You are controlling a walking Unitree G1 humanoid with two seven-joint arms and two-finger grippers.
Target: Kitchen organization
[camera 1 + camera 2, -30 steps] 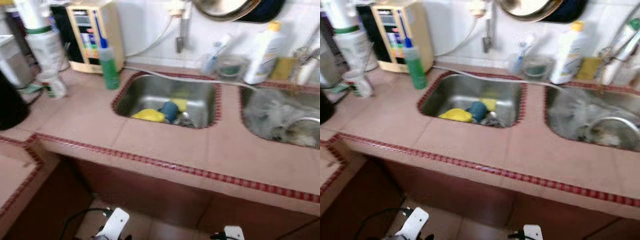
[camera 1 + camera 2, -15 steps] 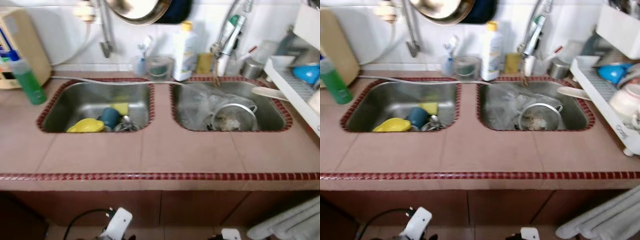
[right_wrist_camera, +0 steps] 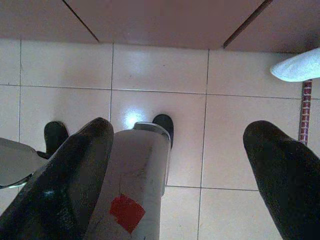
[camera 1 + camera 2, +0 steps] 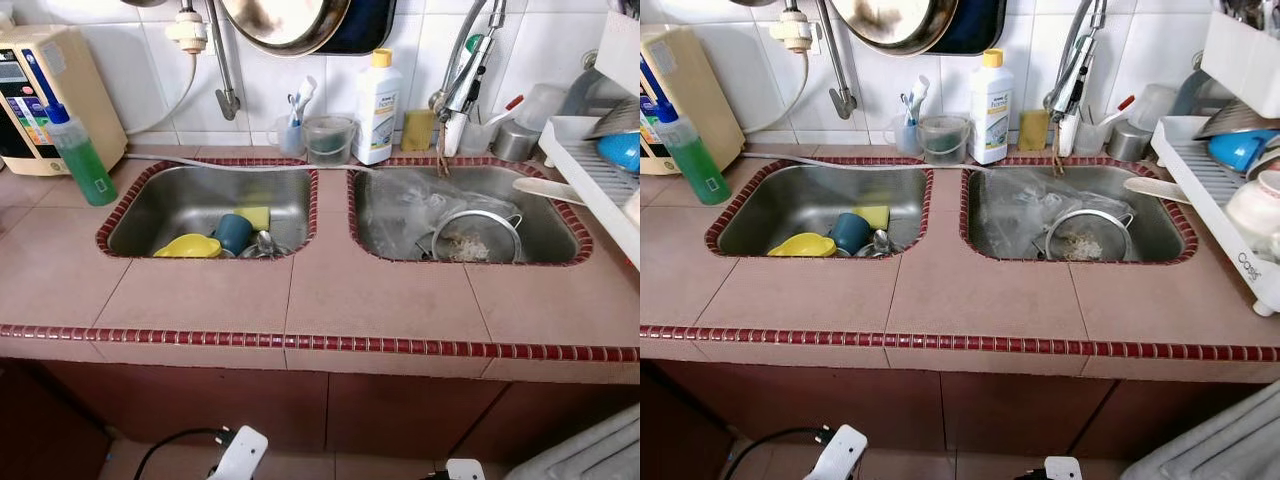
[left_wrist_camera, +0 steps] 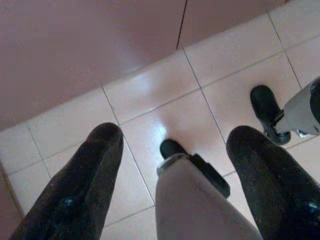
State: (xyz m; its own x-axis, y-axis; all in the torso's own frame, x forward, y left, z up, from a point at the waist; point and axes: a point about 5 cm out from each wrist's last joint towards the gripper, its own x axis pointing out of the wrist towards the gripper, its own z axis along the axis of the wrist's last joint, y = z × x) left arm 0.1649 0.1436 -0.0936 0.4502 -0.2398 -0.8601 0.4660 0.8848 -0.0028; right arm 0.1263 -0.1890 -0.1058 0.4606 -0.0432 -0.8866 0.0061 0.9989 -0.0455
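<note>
A tiled counter (image 4: 300,295) with two steel sinks lies before me. The left sink (image 4: 180,190) holds a yellow bowl (image 4: 188,246), a blue cup (image 4: 234,233), a yellow sponge (image 4: 256,216) and some cutlery. In the right sink (image 4: 545,220) sit a metal strainer (image 4: 476,238) and a clear plastic bag (image 4: 400,205). Both arms hang idle below the counter. My left gripper (image 5: 175,135) is open over the floor tiles, and so is my right gripper (image 3: 181,129), with nothing between the fingers of either.
A green soap bottle (image 4: 82,160) and a beige water machine (image 4: 40,95) stand at the left. A white detergent bottle (image 4: 378,108), a toothbrush cup (image 4: 293,135) and the faucet (image 4: 465,70) line the back wall. A white dish rack (image 4: 590,170) holds dishes at the right. A pan (image 4: 285,20) hangs above.
The camera has swung right from the counter's left corner to face both sinks, and the blur has cleared. The things on the counter have not moved.
</note>
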